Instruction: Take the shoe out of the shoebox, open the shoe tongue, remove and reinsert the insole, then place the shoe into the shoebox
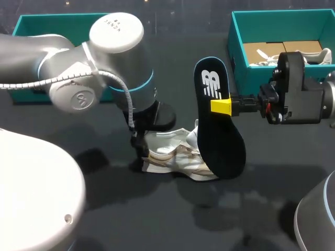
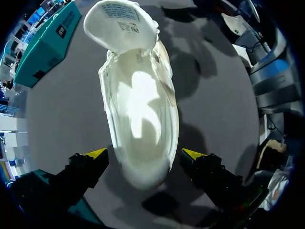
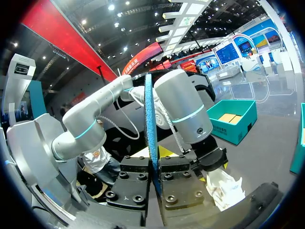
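Over the table (image 1: 157, 219), head view: shoe (image 1: 178, 157) lies on its sole mid-table, out of the box. The left arm (image 1: 78, 68) comes down at its heel end. The right gripper (image 1: 222, 106) holds the black insole (image 1: 220, 130) upright above the shoe's toe end, pinched about mid-length, lower tip well above the shoe. A teal shoebox (image 1: 238, 57) sits at the far right with a second shoe (image 1: 324, 55) in it. Another teal box (image 1: 31, 23) is at the far left. Can't tell which one this shoe belongs to.

Left wrist view: the left gripper (image 2: 144, 153) has its fingers spread, one either side of the heel, just beside it. No clear contact, so I read it as not clamped. The tongue (image 2: 121, 24) is folded forward and the shoe's inside is bare and open.

Right wrist view: insole (image 3: 151, 143) seen edge-on, the right gripper's (image 3: 155, 181) fingers pressed onto both faces. The shoe (image 3: 224, 188) is ahead on the table, under the left arm.

Handling, my read:
- Insole: light, thin, floppy foam. A mid-length pinch lets both ends sag. Feed it toe end first and expect it to buckle if pushed.
- Shoe: light, with a soft upper. It will likely skid on the table when the insole goes in.
- Best hold is the heel counter, the stiffest part, squeezed from both sides right where the left fingers sit.
- For boxing it, grab the heel or collar, not the tongue.
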Robot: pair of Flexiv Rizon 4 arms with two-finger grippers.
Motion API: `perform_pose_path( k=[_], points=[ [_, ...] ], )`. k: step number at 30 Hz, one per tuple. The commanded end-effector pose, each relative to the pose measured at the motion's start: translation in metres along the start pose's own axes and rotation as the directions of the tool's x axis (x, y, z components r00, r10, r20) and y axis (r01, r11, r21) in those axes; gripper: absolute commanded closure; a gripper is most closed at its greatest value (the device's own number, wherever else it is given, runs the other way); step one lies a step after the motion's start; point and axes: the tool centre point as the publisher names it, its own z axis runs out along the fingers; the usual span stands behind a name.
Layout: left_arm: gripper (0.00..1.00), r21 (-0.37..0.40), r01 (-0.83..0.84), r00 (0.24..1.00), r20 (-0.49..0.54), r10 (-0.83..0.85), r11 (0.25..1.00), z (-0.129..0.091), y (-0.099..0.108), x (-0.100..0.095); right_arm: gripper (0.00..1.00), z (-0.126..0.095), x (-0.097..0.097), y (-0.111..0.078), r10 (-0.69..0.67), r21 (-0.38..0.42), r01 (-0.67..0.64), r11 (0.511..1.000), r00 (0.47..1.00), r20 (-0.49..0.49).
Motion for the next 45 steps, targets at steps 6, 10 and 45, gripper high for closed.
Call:
perform_pose_path(
  k=[6, 10, 45],
  points=[
    [0.0, -0.03, 0.002, 1.0, -0.003, -0.002, 1.0, 0.001, -0.003, -0.003, 1.0, 0.001, 0.001, -0.002, 0.0, -0.002, 0.0, 1.0, 1.0, 0.004],
    [0.0, -0.035, -0.003, 1.0, 0.0, 0.003, 0.999, -0.006, -0.004, -0.003, 1.0, 0.001, 0.001, -0.002, 0.0, -0.002, 0.0, 1.0, 1.0, 0.004],
    [0.0, 0.034, -0.049, 0.996, 0.069, 0.047, 0.998, 0.0, -0.045, -0.049, 1.0, 0.001, 0.001, -0.002, 0.0, -0.002, 0.0, 1.0, 1.0, 0.004]
  ],
)
